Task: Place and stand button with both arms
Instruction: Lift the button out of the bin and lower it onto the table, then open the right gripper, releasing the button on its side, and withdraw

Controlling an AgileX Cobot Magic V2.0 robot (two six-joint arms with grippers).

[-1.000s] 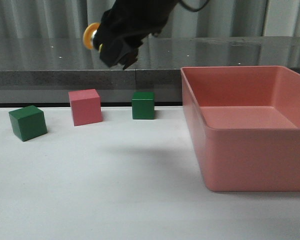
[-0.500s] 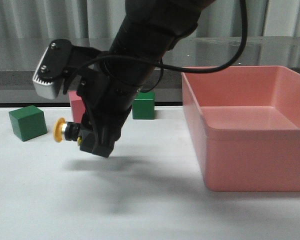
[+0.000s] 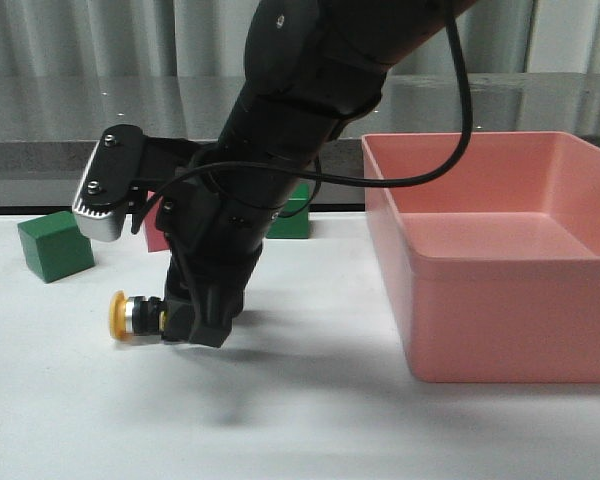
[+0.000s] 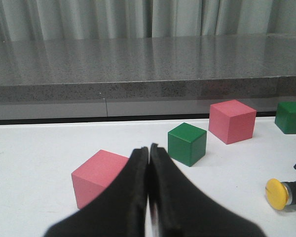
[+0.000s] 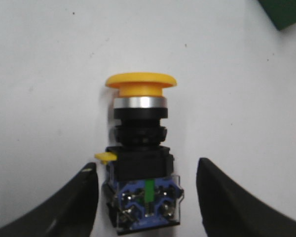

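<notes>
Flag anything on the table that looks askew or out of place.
The button lies on its side on the table, yellow cap pointing sideways instead of up. The right end effector is open around its base. Nothing else stands out.

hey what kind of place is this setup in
Probably a robot lab test bench, not a home or factory line. A plain white table holds practice props: green cubes, pink cubes, an empty pink plastic bin, and a yellow-capped push-button lying sideways under the black right end effector. Grey curtains behind.
</notes>
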